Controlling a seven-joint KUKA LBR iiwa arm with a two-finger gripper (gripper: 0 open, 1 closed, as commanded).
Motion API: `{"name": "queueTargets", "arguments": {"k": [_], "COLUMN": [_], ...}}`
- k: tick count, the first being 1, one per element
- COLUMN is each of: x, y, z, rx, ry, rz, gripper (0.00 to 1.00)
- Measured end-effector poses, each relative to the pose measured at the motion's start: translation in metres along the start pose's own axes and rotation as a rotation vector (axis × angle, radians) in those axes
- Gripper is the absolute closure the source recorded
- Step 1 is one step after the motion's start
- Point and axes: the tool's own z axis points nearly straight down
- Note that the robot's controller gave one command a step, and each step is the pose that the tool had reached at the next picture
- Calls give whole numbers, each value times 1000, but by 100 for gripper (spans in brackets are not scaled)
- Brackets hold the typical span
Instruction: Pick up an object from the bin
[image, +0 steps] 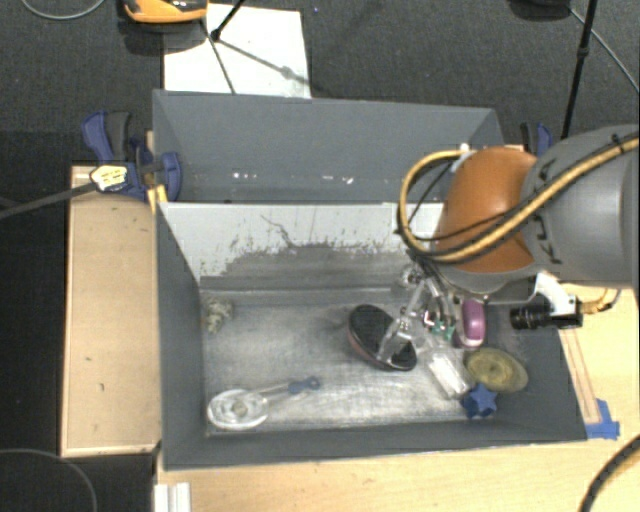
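Looking down from above, the gripper (410, 335) sits low in the right half of the grey metal bin (300, 270), hard against a glossy black oval thing with a reddish rim (372, 333). Its tip is lost among metal parts and wires, so I can't tell whether it is clenched, released or grasping that oval. The orange wrist cover (485, 210) hides the bin's back right corner. Just beside the gripper lie a small purple cylinder (472, 322), a dull gold round disc (498, 370), a clear plastic piece (447, 376) and a small blue plastic bit (480, 402), while well apart on the left are a silvery round-headed tool with a blue handle (255, 402) and a small grey lump (215, 316) too blurred to name.
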Motion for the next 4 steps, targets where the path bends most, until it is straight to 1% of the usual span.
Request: {"name": "queueTargets", "arguments": {"k": [1, 2, 3, 4], "x": [-6, -7, -7, -7], "y": [9, 9, 10, 11], "z": [73, 72, 71, 48], "rx": [-2, -2, -3, -2], "ry": [-2, -5, -3, -7], "rz": [142, 138, 137, 131], "gripper": [0, 0, 100, 100]}}
